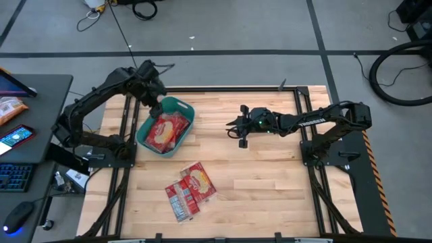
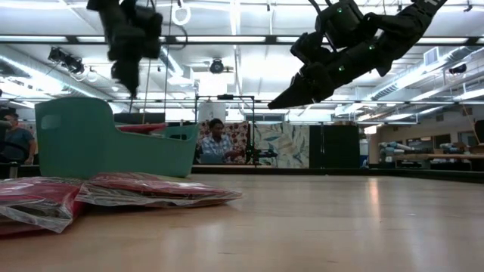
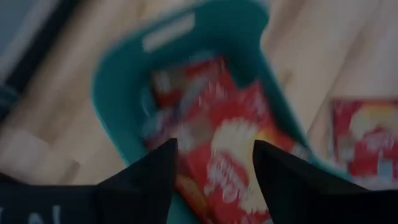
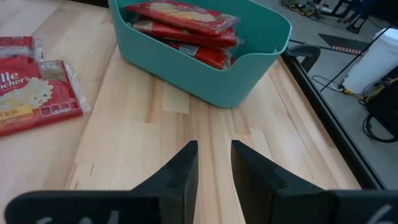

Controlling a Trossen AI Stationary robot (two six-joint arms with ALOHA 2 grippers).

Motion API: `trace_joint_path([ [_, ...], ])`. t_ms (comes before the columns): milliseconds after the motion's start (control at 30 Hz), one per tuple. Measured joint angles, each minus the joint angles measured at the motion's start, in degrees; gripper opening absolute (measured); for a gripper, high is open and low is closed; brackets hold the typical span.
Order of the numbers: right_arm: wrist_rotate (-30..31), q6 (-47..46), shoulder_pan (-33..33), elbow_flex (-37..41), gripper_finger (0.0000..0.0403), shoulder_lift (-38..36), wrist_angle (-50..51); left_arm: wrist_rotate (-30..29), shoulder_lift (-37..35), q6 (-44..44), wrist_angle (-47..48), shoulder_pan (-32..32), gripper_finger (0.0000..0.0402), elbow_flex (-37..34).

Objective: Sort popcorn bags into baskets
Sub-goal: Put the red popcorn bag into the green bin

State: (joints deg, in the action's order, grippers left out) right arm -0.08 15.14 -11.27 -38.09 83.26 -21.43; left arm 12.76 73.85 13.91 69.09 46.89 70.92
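Note:
The teal basket (image 1: 165, 125) sits on the left half of the wooden table and holds several red popcorn bags (image 1: 167, 129), lying flat in a stack (image 4: 186, 25). A few more red bags (image 1: 192, 189) lie flat on the table near its near edge (image 2: 151, 189). My left gripper (image 1: 156, 102) hovers over the basket's far end, open, with nothing between its fingers (image 3: 214, 168). My right gripper (image 1: 233, 128) hangs above the table's middle, pointing toward the basket. Its fingers stand a narrow gap apart and hold nothing (image 4: 214, 165).
Bare wood lies between the basket and the right gripper (image 4: 205, 118). A black frame (image 1: 307, 145) borders the table. A desk (image 1: 27, 135) with a keyboard and phone stands to the left. A person (image 2: 219, 142) sits in the room behind.

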Motion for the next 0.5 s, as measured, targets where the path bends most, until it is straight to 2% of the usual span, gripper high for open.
trace_joint_path([
  [100, 0.00, 0.23, 0.00, 0.00, 0.0100, 0.00, -0.63, 0.12, -1.12, -3.47, -3.25, -1.57, 0.0220, 3.62],
  [233, -0.02, 2.02, 0.00, 0.00, 0.0100, 0.00, -3.43, -0.07, -5.35, -7.59, -13.47, -6.09, 0.0218, 2.62],
  [367, -1.12, 2.36, -0.01, 0.00, 0.0100, 0.00, -4.40, -1.54, -10.71, -10.58, -22.40, -11.69, 0.0207, -2.14],
  [500, -4.38, 2.19, 0.43, 0.00, 0.0100, 0.00, -4.57, -1.84, -17.25, -14.48, -31.71, -18.70, 0.0199, -11.16],
])
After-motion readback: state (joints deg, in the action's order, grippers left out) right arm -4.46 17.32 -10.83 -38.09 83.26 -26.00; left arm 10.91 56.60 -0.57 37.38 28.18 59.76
